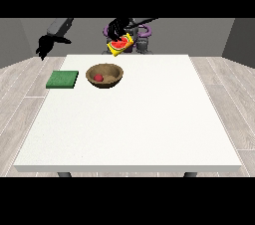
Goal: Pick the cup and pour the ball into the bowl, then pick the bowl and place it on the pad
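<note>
A white table (139,119) is filling most of the view, its top narrowing toward the far side. Two dark legs (63,174) are showing under its near edge, one near each corner. A floor (20,89) of pale grey planks is running out on both sides of the table. A grey wall (199,35) is standing behind it, turning darker at the far right corner.

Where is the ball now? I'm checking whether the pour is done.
In the bowl: the red ball lies inside it, while the tilted cup is held above.
</note>
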Controlling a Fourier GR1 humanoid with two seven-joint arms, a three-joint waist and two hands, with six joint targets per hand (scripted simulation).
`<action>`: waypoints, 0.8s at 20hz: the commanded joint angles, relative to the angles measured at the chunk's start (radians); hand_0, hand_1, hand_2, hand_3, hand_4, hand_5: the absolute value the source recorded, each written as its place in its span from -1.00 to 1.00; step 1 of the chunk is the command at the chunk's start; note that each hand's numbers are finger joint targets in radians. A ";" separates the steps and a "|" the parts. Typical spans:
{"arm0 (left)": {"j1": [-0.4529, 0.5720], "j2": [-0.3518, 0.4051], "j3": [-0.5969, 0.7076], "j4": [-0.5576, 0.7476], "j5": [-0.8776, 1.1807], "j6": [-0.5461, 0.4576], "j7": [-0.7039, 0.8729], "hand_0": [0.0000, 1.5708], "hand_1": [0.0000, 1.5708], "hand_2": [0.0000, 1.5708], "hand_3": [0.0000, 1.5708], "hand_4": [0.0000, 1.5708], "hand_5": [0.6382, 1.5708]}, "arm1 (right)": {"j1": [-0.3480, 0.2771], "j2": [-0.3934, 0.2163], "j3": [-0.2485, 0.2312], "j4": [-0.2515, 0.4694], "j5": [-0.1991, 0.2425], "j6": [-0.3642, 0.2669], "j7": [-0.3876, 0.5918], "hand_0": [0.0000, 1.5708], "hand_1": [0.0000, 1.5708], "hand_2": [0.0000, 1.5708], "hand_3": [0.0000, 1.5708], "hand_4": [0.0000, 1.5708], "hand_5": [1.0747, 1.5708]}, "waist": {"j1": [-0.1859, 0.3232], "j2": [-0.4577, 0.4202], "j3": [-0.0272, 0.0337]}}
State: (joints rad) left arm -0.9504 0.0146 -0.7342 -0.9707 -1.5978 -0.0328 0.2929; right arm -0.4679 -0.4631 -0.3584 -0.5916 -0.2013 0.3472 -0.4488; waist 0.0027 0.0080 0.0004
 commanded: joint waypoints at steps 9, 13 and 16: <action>0.165 0.089 0.418 -0.227 0.388 0.301 -0.085 -0.65 -0.65 1.00 1.00 0.28 1.00 | -0.024 -0.002 -0.067 0.019 -0.068 -0.052 0.062 -1.00 -1.00 -1.00 -1.00 -0.40 0.95 | 0.212 0.057 -0.0044; 0.208 0.062 0.546 -0.216 0.613 0.333 -0.205 0.62 0.62 1.00 1.00 0.24 0.96 | -0.072 0.030 -0.063 -0.029 -0.072 -0.085 0.032 -1.00 -1.00 -1.00 -1.00 -0.62 0.95 | 0.177 0.188 -0.0053; 0.241 0.003 0.630 -0.255 0.818 0.296 -0.279 0.50 0.50 0.78 0.43 -0.01 0.93 | -0.067 0.052 -0.051 -0.032 -0.066 -0.099 0.046 -1.00 -1.00 -1.00 -1.00 -0.67 0.98 | 0.205 0.203 -0.0067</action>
State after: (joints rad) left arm -0.7461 0.0426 -0.2182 -1.1980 -0.9868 0.2539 0.1065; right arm -0.5252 -0.4340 -0.4162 -0.6058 -0.2662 0.2657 -0.4057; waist 0.1968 0.1596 -0.0048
